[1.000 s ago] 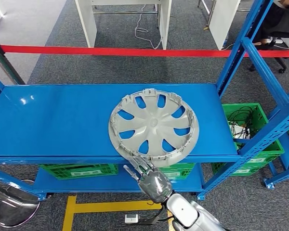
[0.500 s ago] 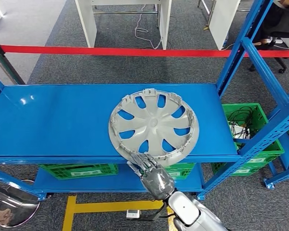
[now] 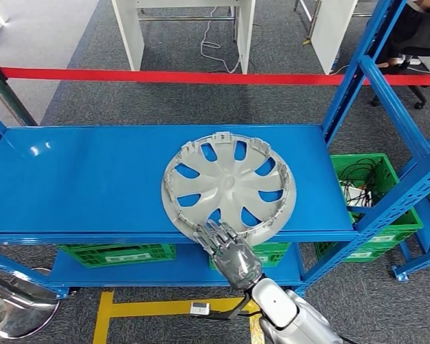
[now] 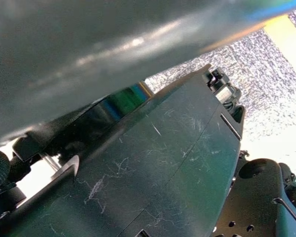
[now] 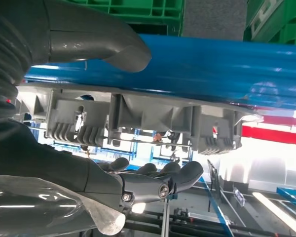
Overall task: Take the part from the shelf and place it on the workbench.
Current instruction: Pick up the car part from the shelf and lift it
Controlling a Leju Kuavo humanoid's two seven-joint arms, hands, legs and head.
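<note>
The right robot hand reaches forward on an extended arm, fingers spread apart.

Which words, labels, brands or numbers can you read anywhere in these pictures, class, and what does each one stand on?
No text can be read.
White label strips on the front of the green crates under the blue shelf: too small to read.
Grey wheel cover: no lettering or brand mark legible on it.
Right hand: no markings visible.

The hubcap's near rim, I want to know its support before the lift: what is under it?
The hubcap lies on the blue shelf, near rim past the shelf's front edge. The right hand reaches there, thumb under the rim, fingers above. Actual contact is hidden.
</note>
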